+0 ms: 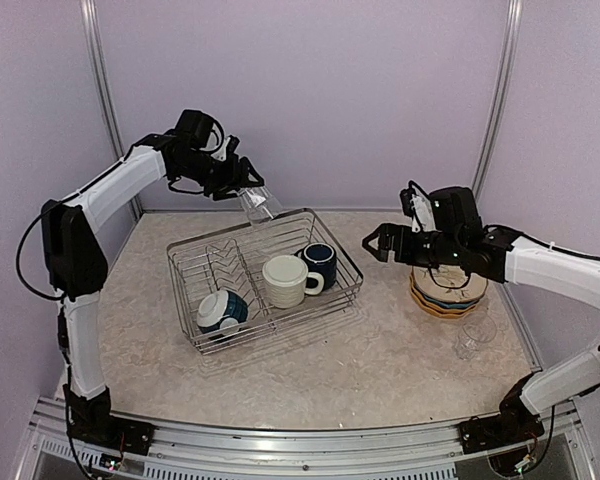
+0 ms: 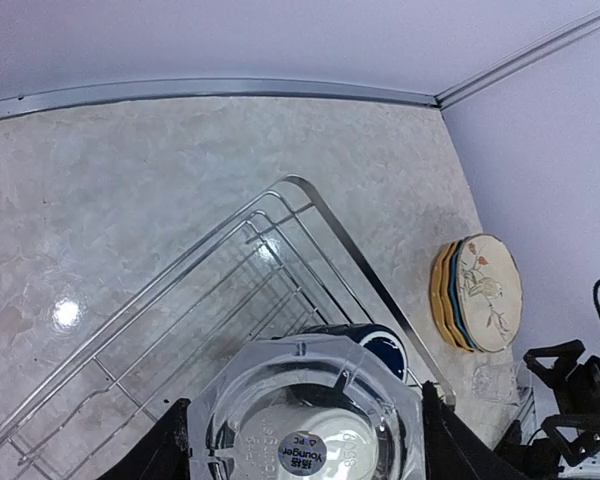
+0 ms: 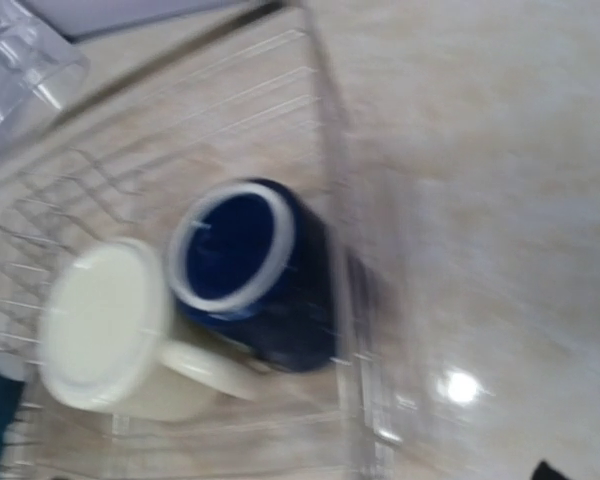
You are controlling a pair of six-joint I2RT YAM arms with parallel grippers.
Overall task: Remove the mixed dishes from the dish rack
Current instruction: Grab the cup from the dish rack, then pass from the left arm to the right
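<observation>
My left gripper point(image 1: 246, 187) is shut on a clear glass point(image 1: 259, 204), holding it in the air over the far corner of the dish rack point(image 1: 332, 243). In the left wrist view the glass point(image 2: 305, 400) fills the gap between the black fingers point(image 2: 168, 448). In the rack lie a cream mug point(image 1: 285, 280), a navy mug point(image 1: 320, 262) and a teal-and-white mug point(image 1: 222, 310). My right gripper point(image 1: 376, 243) hangs open and holds nothing, just right of the rack. The right wrist view is blurred and shows the navy mug point(image 3: 255, 265) and cream mug point(image 3: 110, 330).
A stack of plates point(image 1: 445, 296) with the bird-pattern plate point(image 2: 488, 290) on top sits on the table under my right arm. A second clear glass point(image 1: 474, 336) stands in front of that stack. Walls close off the back and both sides.
</observation>
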